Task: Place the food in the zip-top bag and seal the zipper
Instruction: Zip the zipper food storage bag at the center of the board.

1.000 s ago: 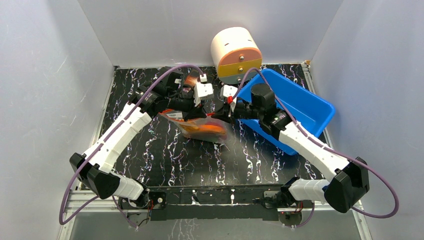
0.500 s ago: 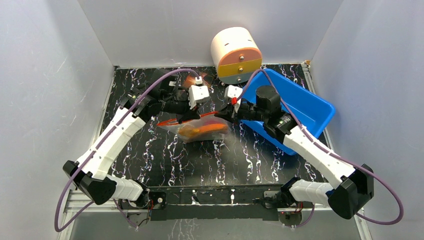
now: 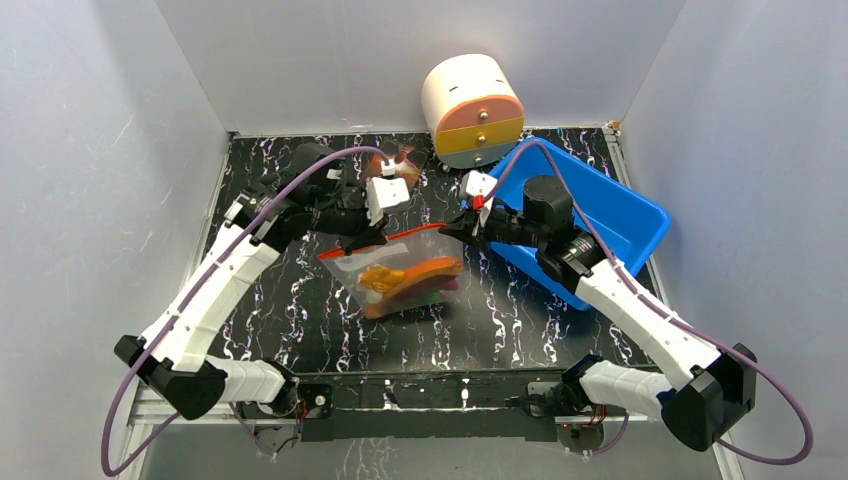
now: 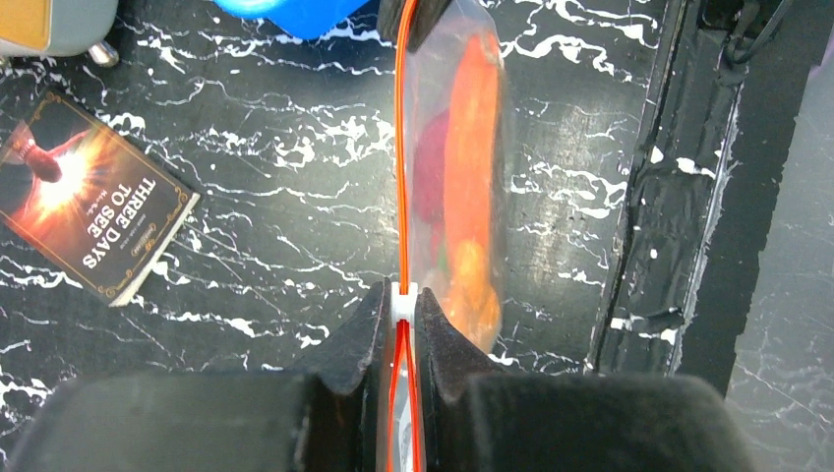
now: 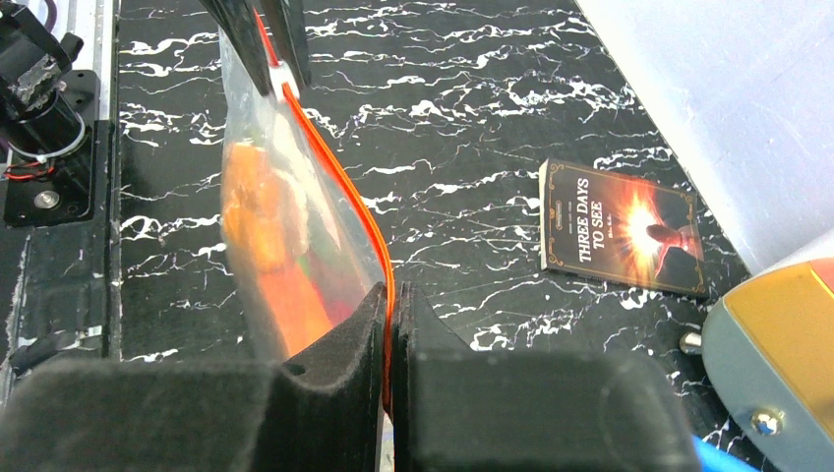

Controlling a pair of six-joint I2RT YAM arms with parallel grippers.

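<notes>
between the two grippers the zipper (image 3: 410, 232) runs taut. left gripper (image 4: 401, 307) pinches the white tab partway along it, right gripper (image 5: 390, 300) pinches one end. zip-top bag (image 3: 400, 275) hangs below both; cannot tell if its bottom touches the table (image 3: 300, 310). zipper is a thin red-orange plastic strip in a straight line, with a small white tab (image 4: 402, 295) right at the left fingertips. bag is clear, floppy, wrinkled film. food (image 3: 412, 278) bunched low inside: orange-brown curved slice (image 4: 474, 167), magenta piece (image 4: 429, 182). both jaws nearly closed, black foam pads (image 5: 334, 344) pressed flat on the strip. farther out: dark paperback book (image 5: 620, 226) flat on the black white-veined top, blue bin (image 3: 615, 215) under the right arm, white cylinder (image 3: 470, 100) with orange and grey bands at the back.
</notes>
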